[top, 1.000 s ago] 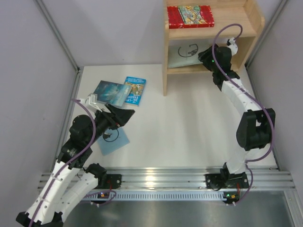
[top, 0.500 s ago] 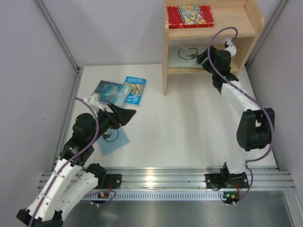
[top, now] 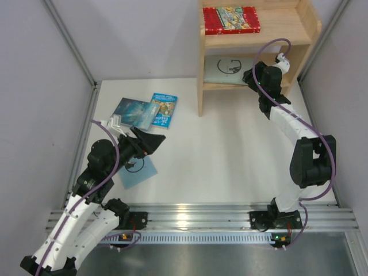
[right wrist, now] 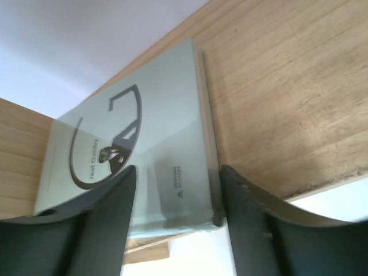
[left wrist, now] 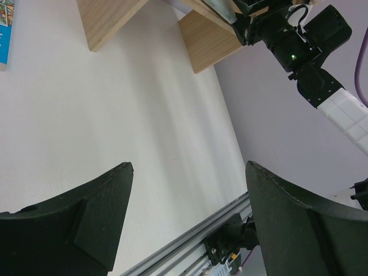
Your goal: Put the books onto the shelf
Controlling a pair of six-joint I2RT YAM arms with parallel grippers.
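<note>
Solid side panels of the shelf wall in its lower tier, where 1 pale book lies left and the right arm crowds the front. Bare table stretches open between the 2 arms.

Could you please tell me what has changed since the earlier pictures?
The pale book with the black circular mark, tilted earlier at the front of the shelf's lower tier, now lies flat further in. The right gripper is still at its edge, jaws partly open. The left gripper, the red book on top and the three books on the table stayed put.
</note>
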